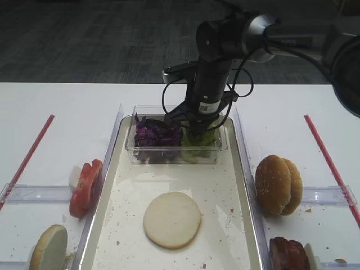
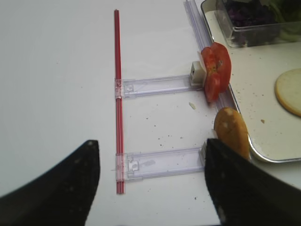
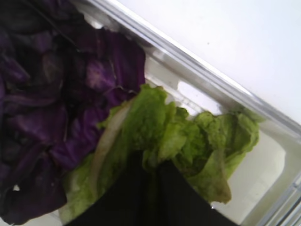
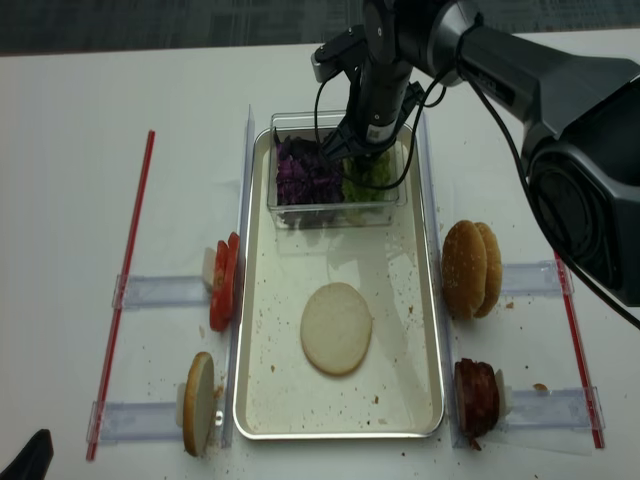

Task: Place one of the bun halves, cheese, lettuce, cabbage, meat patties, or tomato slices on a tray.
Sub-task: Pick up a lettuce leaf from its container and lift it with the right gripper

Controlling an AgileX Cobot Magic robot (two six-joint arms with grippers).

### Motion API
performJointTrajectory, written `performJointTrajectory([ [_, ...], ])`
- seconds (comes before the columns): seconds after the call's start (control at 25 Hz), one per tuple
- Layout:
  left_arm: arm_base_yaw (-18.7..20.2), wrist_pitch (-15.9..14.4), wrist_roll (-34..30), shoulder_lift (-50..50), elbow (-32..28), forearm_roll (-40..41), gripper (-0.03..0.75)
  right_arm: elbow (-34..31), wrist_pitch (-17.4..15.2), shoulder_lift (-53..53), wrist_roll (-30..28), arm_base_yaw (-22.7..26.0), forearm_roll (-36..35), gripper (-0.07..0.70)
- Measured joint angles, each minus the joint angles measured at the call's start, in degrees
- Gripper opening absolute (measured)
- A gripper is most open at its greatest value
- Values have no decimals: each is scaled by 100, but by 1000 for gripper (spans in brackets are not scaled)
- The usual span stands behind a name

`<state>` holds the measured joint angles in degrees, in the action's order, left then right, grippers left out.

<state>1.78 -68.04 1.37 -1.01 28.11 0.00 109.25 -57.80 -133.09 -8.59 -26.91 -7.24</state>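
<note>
The dark fingers (image 3: 141,197) rise from the bottom edge, pressed together on a fold of lettuce (image 3: 188,141). The crinkled green leaves spread up and rightward from the pinch. Purple cabbage (image 3: 56,108) fills the left, touching the lettuce. Both lie in a clear tub (image 3: 221,89), whose rim runs diagonally against the white bench (image 3: 235,37).

The tray (image 1: 242,185) runs down the middle of the table (image 1: 56,107). A clear tub (image 1: 174,153) sits at the tray's far end, with the cabbage (image 1: 154,135) in its left half and the lettuce (image 1: 199,140) in its right. One bun half (image 1: 172,219) lies flat on the tray near its middle. Off the tray's left edge stand the tomato slices (image 1: 85,188), with another bun half (image 1: 48,247) nearer the front. Off the right edge stand two bun halves (image 1: 278,184), with the meat patties (image 1: 288,254) in front of them.
</note>
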Motion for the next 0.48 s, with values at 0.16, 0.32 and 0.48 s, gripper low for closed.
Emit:
performJointTrajectory([
  [0.16,0,0,0,0,0,0,440,0,-12,0,0,0,27,81],
  [0.32,0,0,0,0,0,0,440,9,-97,71,19,0,107,80],
  [0.48,0,0,0,0,0,0,440,183,-390,147,46,0,147,78],
])
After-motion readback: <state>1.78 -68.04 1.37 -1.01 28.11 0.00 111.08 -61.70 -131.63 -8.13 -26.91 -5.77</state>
